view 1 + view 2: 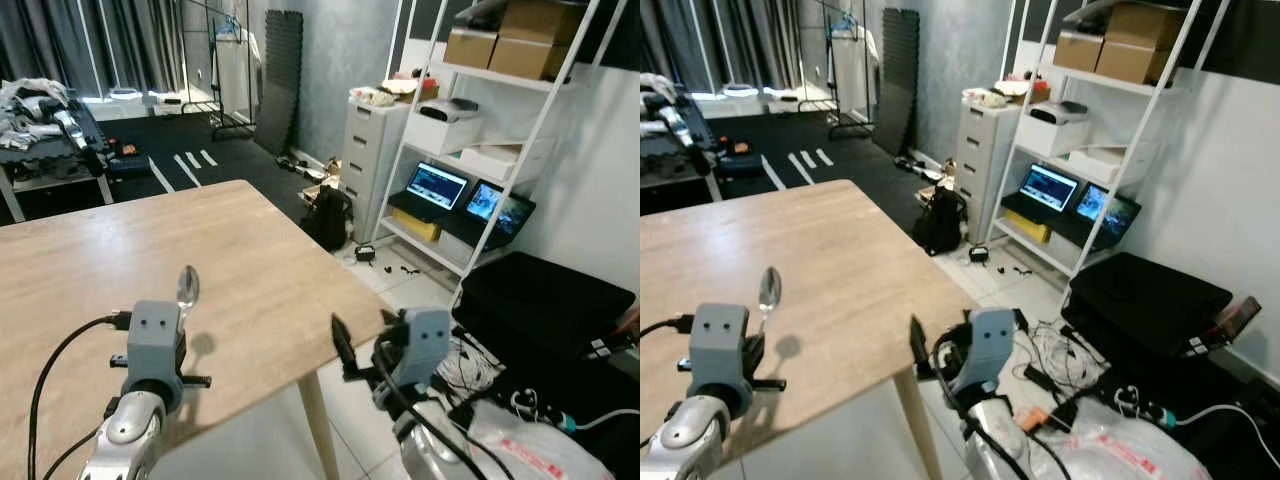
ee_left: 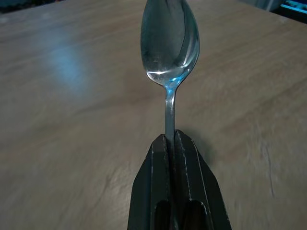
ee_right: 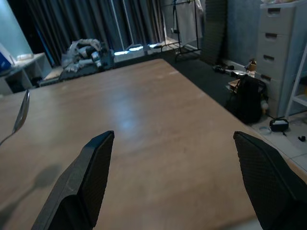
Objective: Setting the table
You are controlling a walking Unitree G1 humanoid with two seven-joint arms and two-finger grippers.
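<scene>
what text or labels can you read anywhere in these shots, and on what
None can be read.
Laptop screens on the white shelf: lit, content too small to read.
Cardboard boxes on top: no legible print.
Spoon in the left gripper: no marking visible.

Pale wood-grain table (image 1: 230, 260), shiny silver spoon (image 2: 169, 43) pinched in black fingers (image 2: 158, 191). Grey housings on both wrists (black cables trailing). White drawers (image 1: 368, 160) and white shelf frame (image 1: 540, 110), brown boxes (image 1: 520, 40) up top, dark curtains (image 1: 120, 40) behind.
</scene>
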